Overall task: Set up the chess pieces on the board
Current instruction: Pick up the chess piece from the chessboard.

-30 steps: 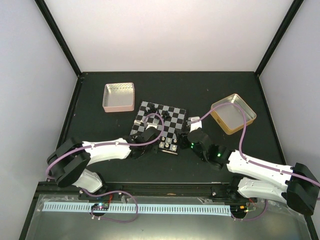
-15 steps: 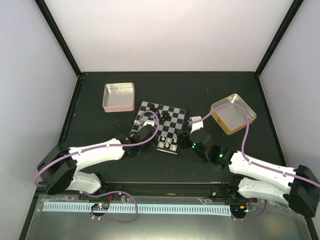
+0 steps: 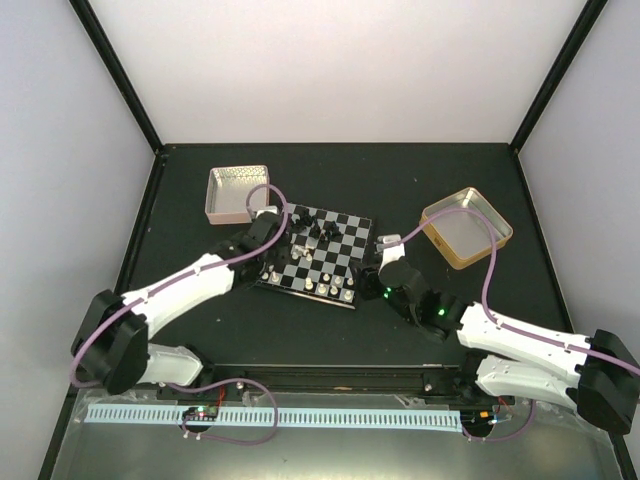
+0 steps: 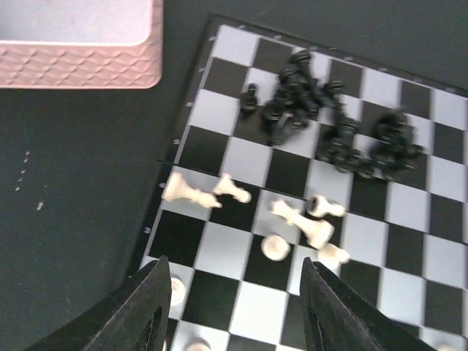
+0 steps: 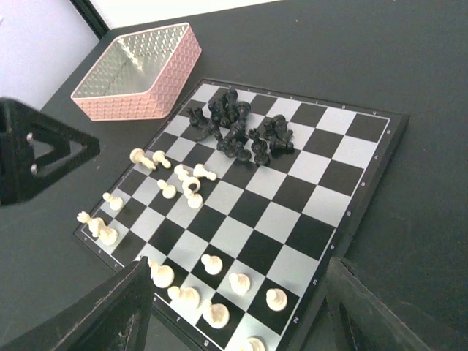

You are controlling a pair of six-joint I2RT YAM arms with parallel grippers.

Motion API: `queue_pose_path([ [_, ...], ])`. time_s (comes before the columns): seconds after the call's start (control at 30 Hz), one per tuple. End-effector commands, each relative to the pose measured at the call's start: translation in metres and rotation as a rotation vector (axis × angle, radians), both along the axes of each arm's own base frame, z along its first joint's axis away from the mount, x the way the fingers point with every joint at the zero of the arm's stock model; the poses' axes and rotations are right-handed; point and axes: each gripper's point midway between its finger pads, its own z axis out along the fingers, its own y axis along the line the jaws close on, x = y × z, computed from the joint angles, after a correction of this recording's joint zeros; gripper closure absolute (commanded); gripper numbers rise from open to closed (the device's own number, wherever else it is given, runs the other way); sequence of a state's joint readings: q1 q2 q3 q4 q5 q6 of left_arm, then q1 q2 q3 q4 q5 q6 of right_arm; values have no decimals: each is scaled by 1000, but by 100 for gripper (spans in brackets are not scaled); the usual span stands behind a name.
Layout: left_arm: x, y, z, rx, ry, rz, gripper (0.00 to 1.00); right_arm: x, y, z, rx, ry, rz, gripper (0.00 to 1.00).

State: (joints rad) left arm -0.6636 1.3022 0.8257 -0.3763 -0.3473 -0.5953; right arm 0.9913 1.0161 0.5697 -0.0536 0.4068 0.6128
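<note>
Board [image 3: 340, 262] sits mid-bench: black/grey-white checks, thin dark rim. Black pieces [image 5: 238, 131] are in a tangled heap near its far edge. Cream pieces [image 5: 186, 184] lie partly toppled mid-board, others upright along the near edge. Left gripper [image 4: 234, 281] has jaws apart, empty, over the board's left edge. Right gripper [image 5: 235, 292] is spread wide, empty, by the right edge. Pink tin [image 3: 237, 193] sits far-left of the board, gold tin [image 3: 466, 227] to the right.

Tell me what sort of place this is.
Probably a lab robot test cell: a black table boxed in by plain white panels, a left arm and right arm bolted at its near edge, and a chess board laid out.
</note>
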Motion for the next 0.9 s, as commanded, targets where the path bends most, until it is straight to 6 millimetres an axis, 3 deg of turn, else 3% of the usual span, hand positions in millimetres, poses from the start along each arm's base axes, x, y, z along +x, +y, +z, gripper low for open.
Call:
queue_pose_path([
  [0.0, 18, 12, -15, -9, 99, 22, 51, 0, -2, -10, 12, 21, -11, 35],
  [0.23, 51, 22, -47, -80, 260, 99, 51, 1, 2, -6, -8, -3, 10, 35],
  [0.43, 69, 40, -53, -60, 291, 229, 54, 1, 12, -5, 7, -6, 51, 35],
  [0.5, 73, 37, -54, -66, 303, 226, 56, 0, 13, -6, 1, -9, 61, 35],
  [0.63, 71, 31, -67, -59, 377, 210, 63, 1, 10, -6, -29, -29, 65, 35],
  [0.87, 62, 36, -85, -19, 443, 225, 64, 2, 9, -5, -37, -45, 63, 35],
])
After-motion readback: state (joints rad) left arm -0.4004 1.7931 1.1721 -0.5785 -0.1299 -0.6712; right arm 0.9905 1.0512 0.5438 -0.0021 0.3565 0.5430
